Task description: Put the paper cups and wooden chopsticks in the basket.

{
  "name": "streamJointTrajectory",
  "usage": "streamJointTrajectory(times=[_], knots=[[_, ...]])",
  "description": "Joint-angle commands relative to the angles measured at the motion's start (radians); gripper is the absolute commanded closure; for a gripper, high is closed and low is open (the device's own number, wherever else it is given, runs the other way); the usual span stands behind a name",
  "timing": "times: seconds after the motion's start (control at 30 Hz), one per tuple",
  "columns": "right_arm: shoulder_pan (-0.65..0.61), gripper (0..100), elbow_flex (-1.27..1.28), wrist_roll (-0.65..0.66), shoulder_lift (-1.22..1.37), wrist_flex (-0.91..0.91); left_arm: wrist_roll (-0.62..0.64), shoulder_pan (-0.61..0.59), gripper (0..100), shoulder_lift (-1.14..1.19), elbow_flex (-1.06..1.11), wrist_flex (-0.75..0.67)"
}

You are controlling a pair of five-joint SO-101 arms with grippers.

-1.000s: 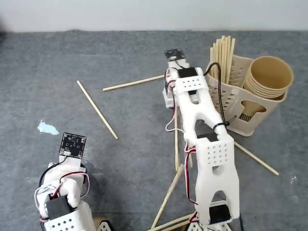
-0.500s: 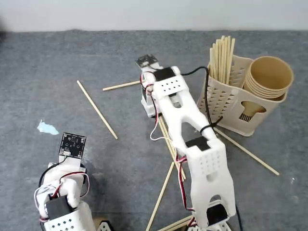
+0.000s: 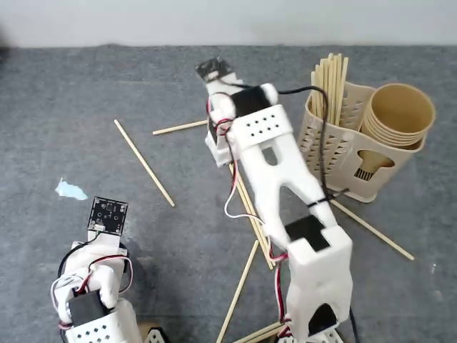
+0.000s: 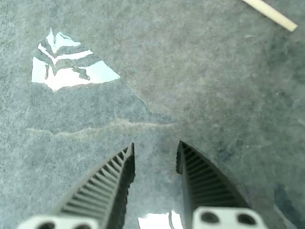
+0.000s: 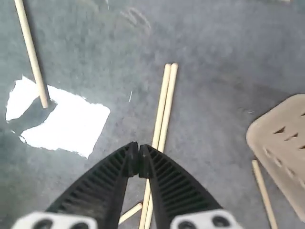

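swinging from basket (image 3: 335, 153) toward desk middle, right gripper (image 5: 138, 160) fingers pressed together, empty, above chopstick pair (image 5: 164, 105); left gripper (image 4: 156, 148) spread; pickup pending.

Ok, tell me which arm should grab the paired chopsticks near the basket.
Right, likely. The right gripper, shut, hangs just over the paired chopsticks, with the basket close by. The left gripper is open over bare mat, far from them.

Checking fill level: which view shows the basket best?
High view: whole basket from above, chopsticks upright in one compartment, stacked paper cups in another. Right wrist view catches one corner of its wall.
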Motion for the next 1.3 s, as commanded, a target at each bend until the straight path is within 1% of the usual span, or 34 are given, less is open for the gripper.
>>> streamJointTrajectory(times=[0.0,0.1,0.53,0.6,0.7,0.73,0.8,1.0,1.27], knots=[[-0.004,88.7,-0.006,0.002,0.062,0.008,0.006,0.008,86,-0.008,-0.012,0.006],[-0.004,83.8,-0.008,0.005,0.137,0.004,0.006,0.008,86,-0.008,-0.012,0.006],[0.005,84.2,-0.009,0.009,0.361,-0.124,0.006,0.008,86,-0.008,-0.012,0.006],[0.010,87.2,-0.009,0.009,0.386,-0.124,0.006,0.008,86,-0.008,-0.012,0.006],[0.010,97.9,-0.009,0.023,0.410,-0.130,0.006,0.008,86,-0.008,-0.012,0.006],[0.012,99.7,-0.009,0.043,0.414,-0.131,0.006,0.008,86,-0.008,-0.012,0.006],[0.015,98.0,-0.009,0.066,0.409,-0.128,0.006,0.008,86,-0.008,-0.012,0.006],[0.008,99.1,-0.009,0.072,0.298,-0.114,0.006,0.008,86,-0.008,-0.012,0.006],[0.007,99.1,-0.009,0.072,0.068,0.008,0.006,0.008,86,-0.008,-0.012,0.006]])
